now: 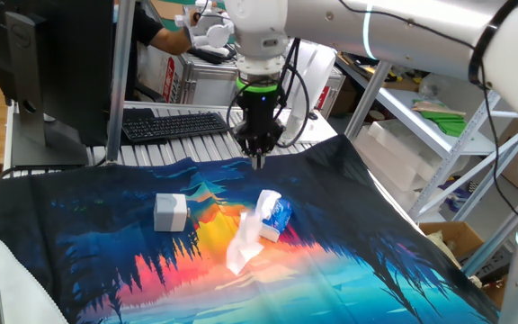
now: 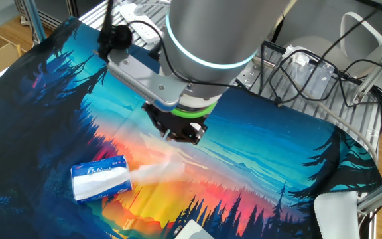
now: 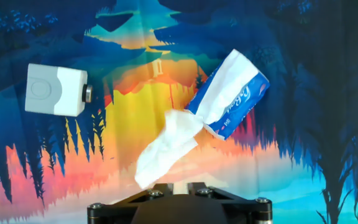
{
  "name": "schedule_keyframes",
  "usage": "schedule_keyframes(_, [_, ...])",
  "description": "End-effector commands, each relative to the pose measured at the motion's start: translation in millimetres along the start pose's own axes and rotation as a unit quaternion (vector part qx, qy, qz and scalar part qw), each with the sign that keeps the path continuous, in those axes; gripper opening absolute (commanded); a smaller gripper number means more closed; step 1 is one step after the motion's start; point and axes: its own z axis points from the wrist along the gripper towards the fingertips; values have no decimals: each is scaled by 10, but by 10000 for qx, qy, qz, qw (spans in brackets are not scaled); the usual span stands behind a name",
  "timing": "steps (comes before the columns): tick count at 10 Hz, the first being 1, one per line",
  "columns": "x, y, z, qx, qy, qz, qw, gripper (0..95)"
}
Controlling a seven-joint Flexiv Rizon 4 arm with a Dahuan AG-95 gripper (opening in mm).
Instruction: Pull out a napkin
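The napkin (image 3: 166, 146) is a crumpled white sheet moving in the air above the printed cloth. One end still touches the opening of the blue-and-white tissue pack (image 3: 238, 99). It also shows in one fixed view (image 1: 244, 241), and blurred in the other fixed view (image 2: 156, 170), next to the pack (image 1: 277, 216) (image 2: 99, 179). My gripper (image 1: 259, 160) (image 2: 180, 136) hangs above the cloth, behind the napkin and apart from it. In the hand view the gripper (image 3: 181, 185) has a narrow gap between its fingers and nothing in it.
A grey-white cube (image 1: 171, 212) (image 3: 55, 90) sits on the cloth left of the pack. A keyboard (image 1: 174, 122) and a monitor stand behind the cloth. Metal shelving (image 1: 439, 126) stands at the right. The cloth (image 1: 349, 261) covers the table.
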Motion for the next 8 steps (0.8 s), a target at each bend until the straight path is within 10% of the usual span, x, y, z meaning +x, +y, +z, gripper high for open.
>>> schedule_keyframes(1, [21,2,7,3,15,-72,10000,950])
schedule_keyframes(8, [27,-4,4,-57,48,-100,9999,950])
